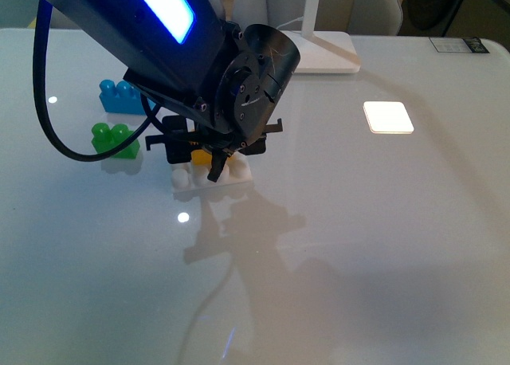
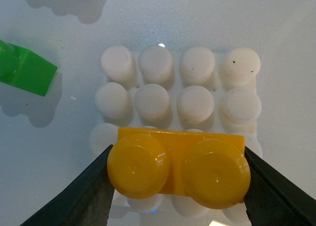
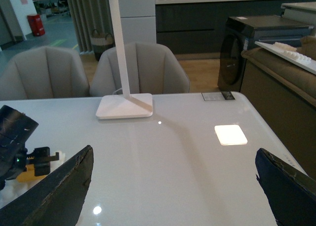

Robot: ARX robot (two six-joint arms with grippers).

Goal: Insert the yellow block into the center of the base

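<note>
We see our left gripper clamped on the yellow block, over the base, right gripper spread wide apart, green brick left of the base.

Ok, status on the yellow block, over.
Left hand shut on yellow block, held over the base, seating unclear. Right hand open, empty, well off. Green brick beside the base, not touching; nothing in the way.

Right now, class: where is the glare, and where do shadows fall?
Front view: a bright square glares on the table, and the left arm casts its shadow toward the camera. Left wrist view: a glint at the base. Right wrist view: the same square glare.
</note>
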